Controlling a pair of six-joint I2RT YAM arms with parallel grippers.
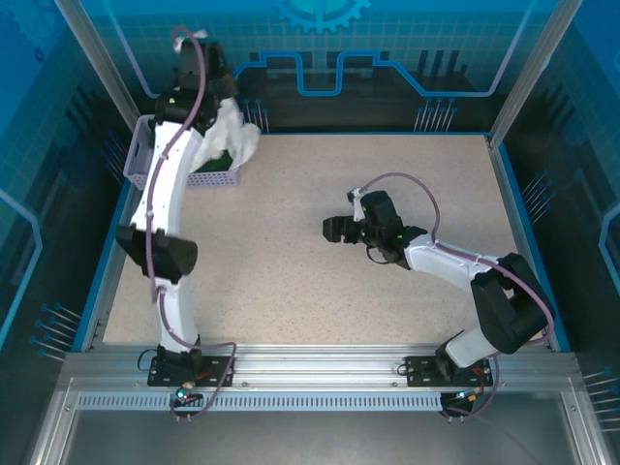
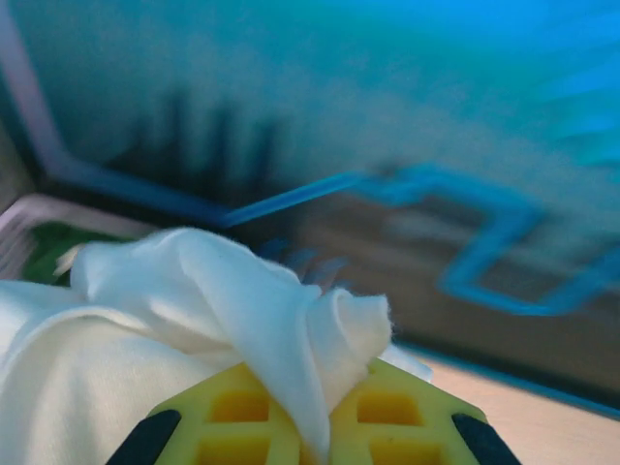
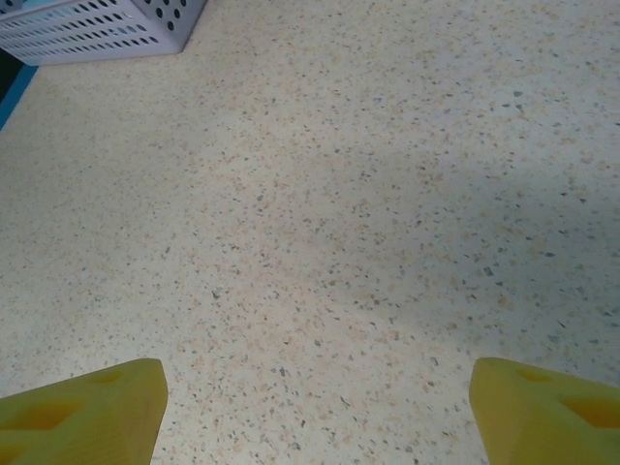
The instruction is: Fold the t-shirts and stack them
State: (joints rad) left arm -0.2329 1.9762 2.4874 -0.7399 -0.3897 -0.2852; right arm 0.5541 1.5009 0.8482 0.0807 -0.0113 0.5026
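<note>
Left gripper (image 2: pixel 308 431) clamped shut on a bunch of the white t-shirt (image 1: pixel 232 134), which hangs below it over the right end of the basket (image 1: pixel 145 160) at far left; right gripper (image 1: pixel 336 230) gapes empty over the table (image 1: pixel 320 291), well apart, so left is the nearer arm.

Lavender basket (image 1: pixel 208 179) and the white t-shirt (image 1: pixel 232 136) hanging over it block the counter's (image 1: pixel 291 262) far left corner; left arm (image 1: pixel 165 184) lines the left edge, right arm (image 1: pixel 446 257) reaches in from the near right corner; middle free
</note>
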